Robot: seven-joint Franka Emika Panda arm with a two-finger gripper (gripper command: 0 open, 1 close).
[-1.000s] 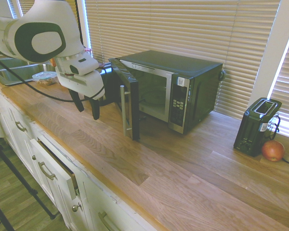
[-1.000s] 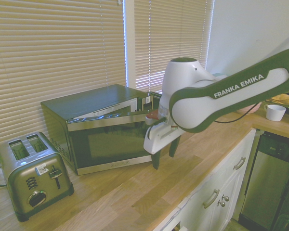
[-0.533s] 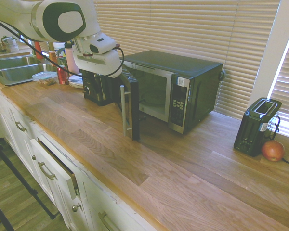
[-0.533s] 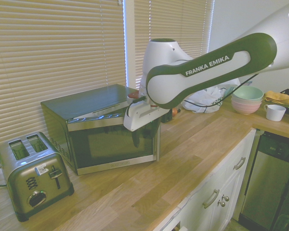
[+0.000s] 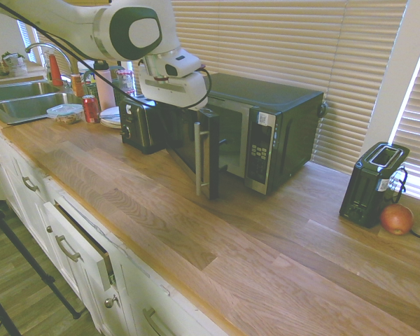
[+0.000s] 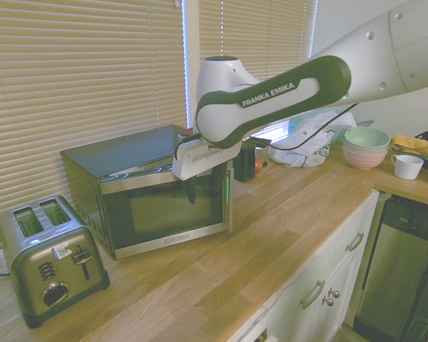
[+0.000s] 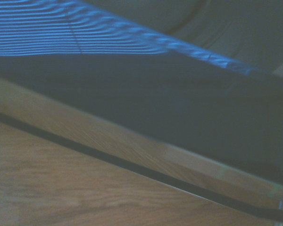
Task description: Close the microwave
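So I'm standing here watching the white Franka arm [image 5: 135,31] at a kitchen counter, and the microwave [image 5: 273,92], a big black box oven with a silver-trimmed button panel [image 5: 260,149], sits on the wooden surface [image 5: 217,238] right by the pale slatted blinds [image 5: 273,42]. Its dark glass door [image 6: 175,210] is partway open, with the vertical silver bar handle [image 5: 198,159] at the free edge.

The tool [image 6: 205,193] is open, two dark fingers spread apart and pointing down in front of the outside of the door, up near its top. It's not gripping anything, and I honestly can't tell if it's touching the glass. Close up, the wrist view gets blurry dark glass with bluish striped reflections, plus the door's shiny trim.

Other stuff around: a black and silver two-slot toaster [image 6: 53,256] off the panel side of the microwave, with a reddish round fruit [image 5: 396,219] just beside it. Over past the door there's a small black boxy appliance with a knob [image 5: 139,127], then a red can [image 5: 91,110] near the double steel sink [image 5: 35,105]. One white drawer [image 5: 80,245] below is pulled out a bit.
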